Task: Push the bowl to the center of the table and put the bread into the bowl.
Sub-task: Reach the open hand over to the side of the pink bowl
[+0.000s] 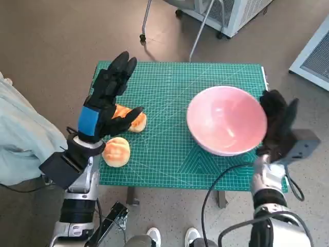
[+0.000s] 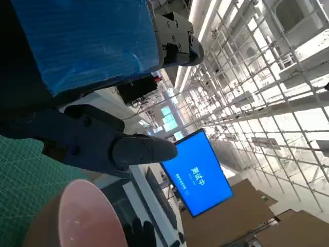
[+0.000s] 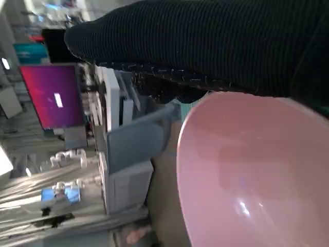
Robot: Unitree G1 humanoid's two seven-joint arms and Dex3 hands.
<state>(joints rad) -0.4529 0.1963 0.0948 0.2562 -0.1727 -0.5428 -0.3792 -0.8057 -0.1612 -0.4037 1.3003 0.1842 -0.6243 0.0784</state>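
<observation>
Left hand (image 1: 109, 98): note it spread wide, holding nothing, above bread (image 1: 117, 152); right hand (image 1: 277, 123) rests against bowl (image 1: 226, 119), grip indeterminate.

From my head the light is bright and even; the pink bowl (image 1: 226, 119) carries a soft sheen inside. Beyond my right hand (image 3: 216, 46) the room is blurred; beside the blue screen (image 2: 198, 175), windows glare white.

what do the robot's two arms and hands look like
The left hand is black with a blue tape patch over its back, on a black wrist cuff above a pale silver-grey forearm. The right hand wears a black knitted glove, with a grey box-shaped unit beside its wrist; its forearm is also pale, and black cables loop beside it.
</observation>
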